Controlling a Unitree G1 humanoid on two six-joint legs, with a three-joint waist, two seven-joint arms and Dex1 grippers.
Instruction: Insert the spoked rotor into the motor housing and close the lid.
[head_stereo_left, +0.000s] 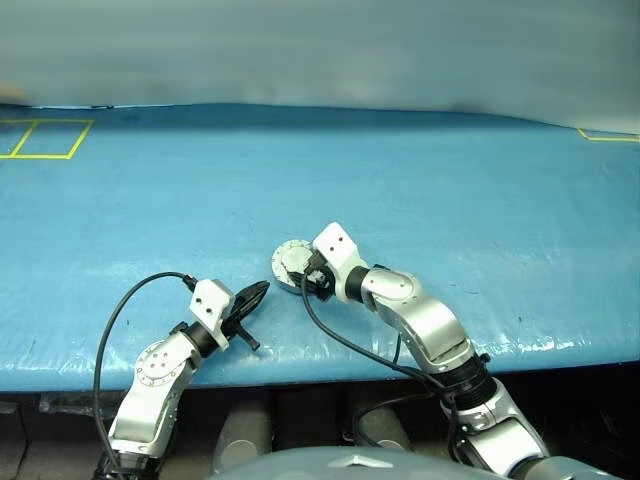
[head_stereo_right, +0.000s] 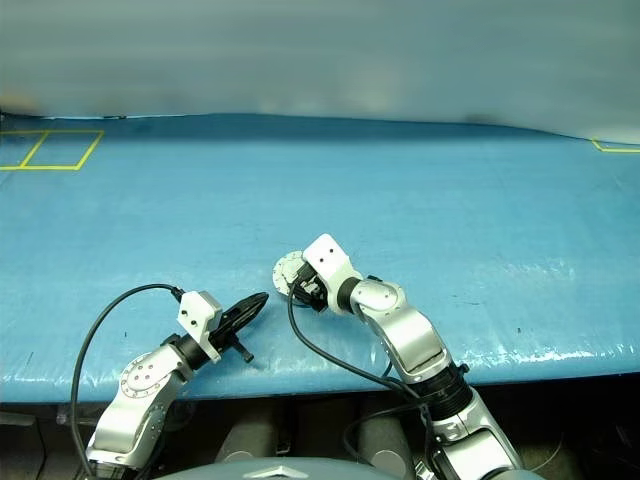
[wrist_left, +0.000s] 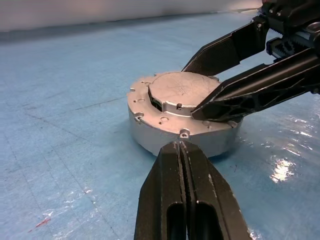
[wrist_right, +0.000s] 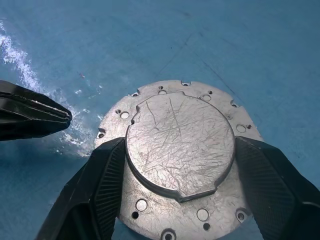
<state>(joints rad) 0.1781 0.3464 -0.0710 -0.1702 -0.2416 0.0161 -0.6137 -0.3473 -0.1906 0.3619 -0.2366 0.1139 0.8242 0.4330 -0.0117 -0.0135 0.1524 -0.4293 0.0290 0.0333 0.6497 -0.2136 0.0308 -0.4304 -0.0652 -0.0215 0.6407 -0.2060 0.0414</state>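
The blue table (head_stereo_left: 480, 200) carries the assembled motor housing (wrist_left: 150, 132) near its front edge, lid (wrist_right: 180, 142) seated on top, plain face up. The right arm reaches forward and leftward, angled down, its right gripper (wrist_right: 177, 175) spread wide with one finger on each side of the lid's raised circle. The left gripper (wrist_left: 181, 150), level and pressed together, points at the housing's side, just short.

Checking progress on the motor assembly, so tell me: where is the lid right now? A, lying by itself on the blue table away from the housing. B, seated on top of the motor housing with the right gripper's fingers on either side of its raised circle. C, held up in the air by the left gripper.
B: the lid sits on the motor housing, the right gripper straddling its raised circle; the left gripper is shut, holding nothing.
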